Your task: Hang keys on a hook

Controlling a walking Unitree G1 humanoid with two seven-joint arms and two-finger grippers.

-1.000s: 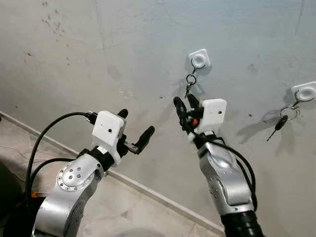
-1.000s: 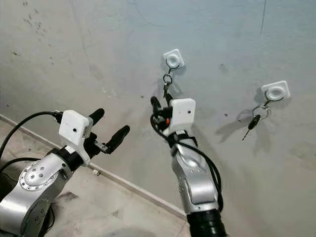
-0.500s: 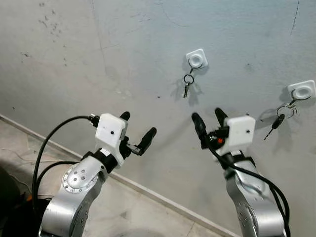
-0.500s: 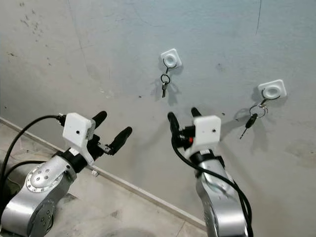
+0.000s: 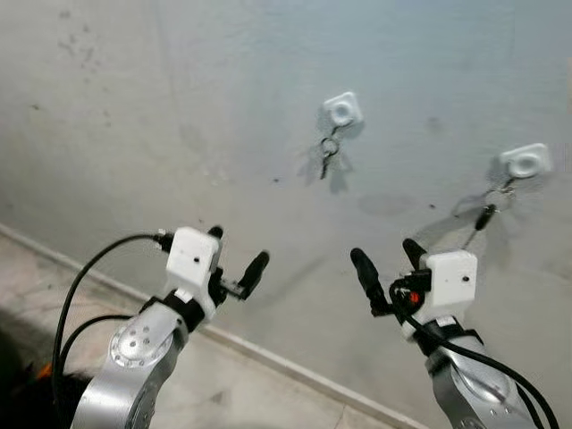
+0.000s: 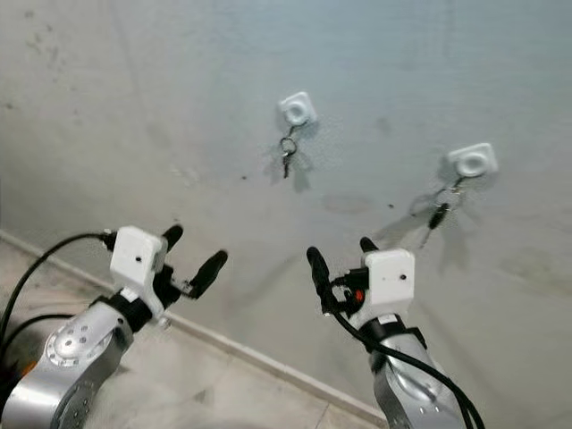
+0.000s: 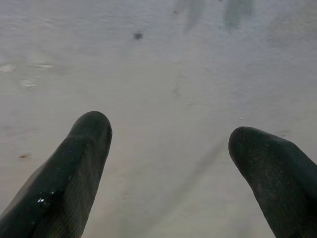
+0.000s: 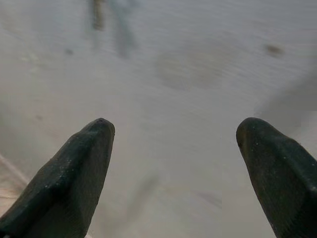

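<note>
1. Left end effector, fingers spread and empty, hangs low and left of the left hook.
2. Keys dangle from that hook.
3. Right end effector, spread wide and empty, sits below it.
4. Risk: raising either arm could knock the keys loose.

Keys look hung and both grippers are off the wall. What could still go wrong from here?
1. The small keys dangle freely from the left hook; a bump might knock them off.
2. The right gripper is open, below and between both hooks; raising it carelessly could catch the black key under the right hook.
</note>
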